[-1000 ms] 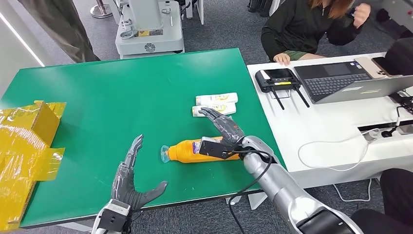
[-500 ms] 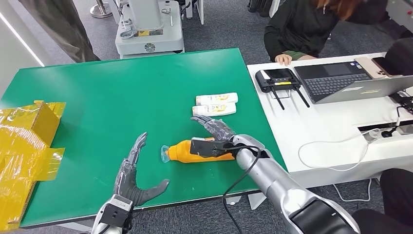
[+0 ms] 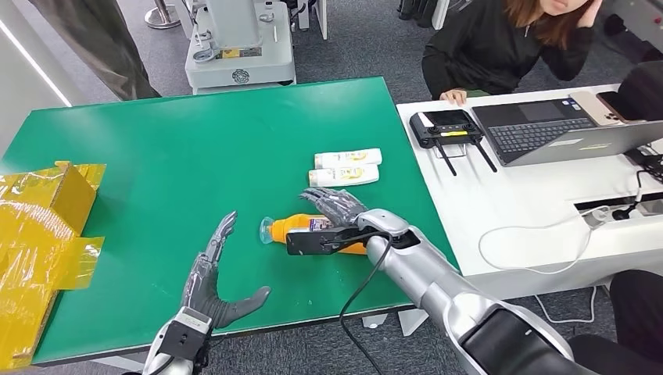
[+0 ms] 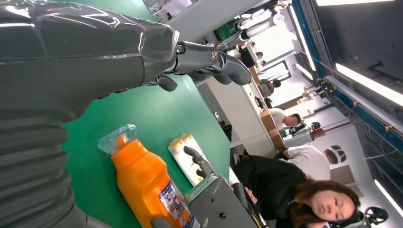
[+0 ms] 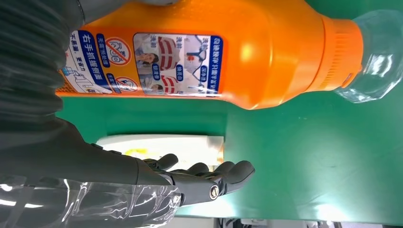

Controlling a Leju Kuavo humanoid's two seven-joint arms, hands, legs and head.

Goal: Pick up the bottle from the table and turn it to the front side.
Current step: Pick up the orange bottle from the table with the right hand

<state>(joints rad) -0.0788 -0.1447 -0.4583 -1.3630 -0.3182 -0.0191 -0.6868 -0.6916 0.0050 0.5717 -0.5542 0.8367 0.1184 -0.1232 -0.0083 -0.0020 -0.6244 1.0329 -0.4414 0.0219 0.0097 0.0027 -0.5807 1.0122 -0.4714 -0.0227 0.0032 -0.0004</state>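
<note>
Orange bottle (image 3: 301, 229) lies flat on green table (image 3: 195, 148), long axis 3-to-9 o'clock, cap at 9. Right hand (image 3: 332, 211) spread wide just over its body, not gripping. Left hand (image 3: 209, 281) open at 7 o'clock, farther

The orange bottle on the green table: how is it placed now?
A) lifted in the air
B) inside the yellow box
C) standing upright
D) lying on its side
D: the orange bottle lies on its side on the green table, its clear cap toward the left hand.
</note>
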